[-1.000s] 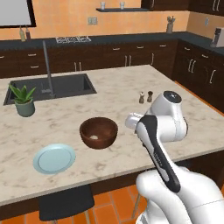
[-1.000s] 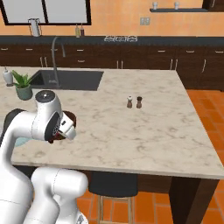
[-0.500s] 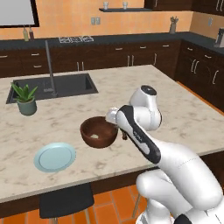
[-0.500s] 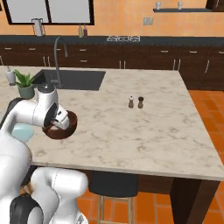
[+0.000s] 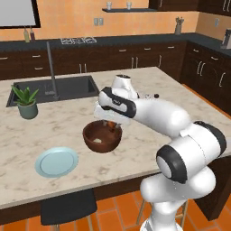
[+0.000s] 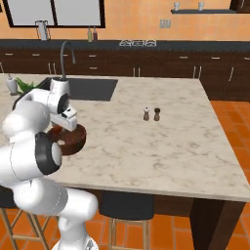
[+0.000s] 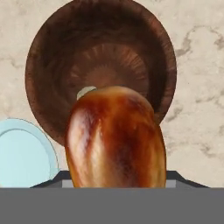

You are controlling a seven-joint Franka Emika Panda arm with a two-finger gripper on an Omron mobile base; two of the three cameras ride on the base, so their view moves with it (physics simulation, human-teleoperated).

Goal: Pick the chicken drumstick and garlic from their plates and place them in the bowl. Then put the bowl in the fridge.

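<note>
The table point(image 5: 63, 135) is a kitchen island with a pale marbled top. A dark brown bowl point(image 5: 102, 136) stands on it toward the near edge, with a light blue plate point(image 5: 57, 161) lying flat just beside it, closer to the near left corner. A small potted plant point(image 5: 26, 102) stands toward the left edge, next to the dark sink point(image 5: 54, 89) set into the far left part. Two small shakers point(image 6: 151, 114) stand side by side around the middle of the top, well apart from the bowl.
</note>
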